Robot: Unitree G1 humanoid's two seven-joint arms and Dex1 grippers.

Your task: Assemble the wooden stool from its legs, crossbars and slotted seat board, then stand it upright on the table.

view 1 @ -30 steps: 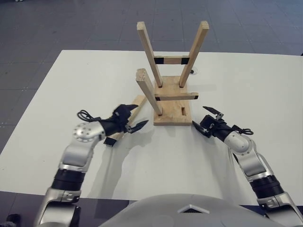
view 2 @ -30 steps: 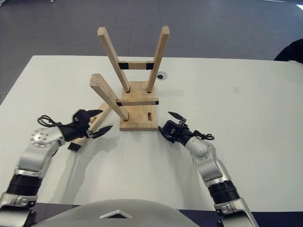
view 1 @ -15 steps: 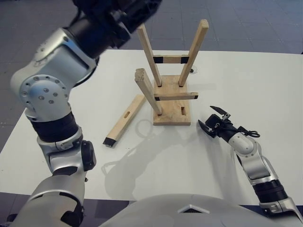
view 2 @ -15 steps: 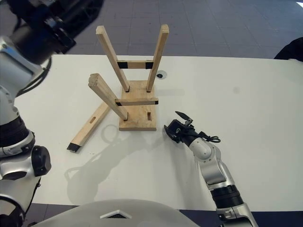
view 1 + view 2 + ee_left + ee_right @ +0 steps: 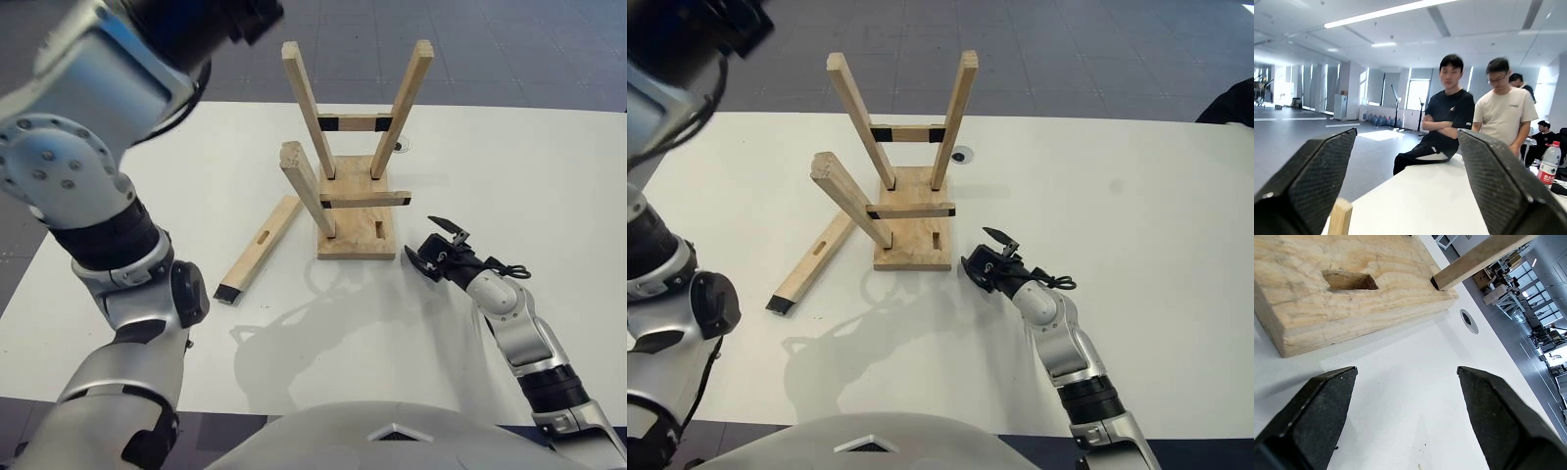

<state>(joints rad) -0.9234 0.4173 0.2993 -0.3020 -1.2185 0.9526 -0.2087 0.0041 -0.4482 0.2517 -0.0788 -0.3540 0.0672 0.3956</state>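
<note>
The stool stands upside down: its slotted seat board (image 5: 358, 235) lies flat on the white table (image 5: 196, 157) with three legs (image 5: 308, 108) and two crossbars (image 5: 364, 200) fitted. One slot (image 5: 378, 230) near the board's right front corner is empty. A fourth leg (image 5: 258, 249) lies loose on the table, left of the board. My right gripper (image 5: 423, 238) hovers open just right of that corner, holding nothing; the right wrist view shows the board (image 5: 1327, 303) and the empty slot (image 5: 1349, 280) close ahead. My left arm (image 5: 59, 166) is raised high over the table's left side. My left gripper (image 5: 1406, 131) is open and empty, with a leg tip (image 5: 1341, 218) below it.
A small round grommet (image 5: 403, 148) sits in the table behind the stool. Bare tabletop lies in front of the board and to its right. The table's left edge (image 5: 69, 206) runs close to the raised left arm.
My left arm has swung up from beside the loose leg to high above the table; the leg stays lying where it was. My right gripper has barely shifted.
</note>
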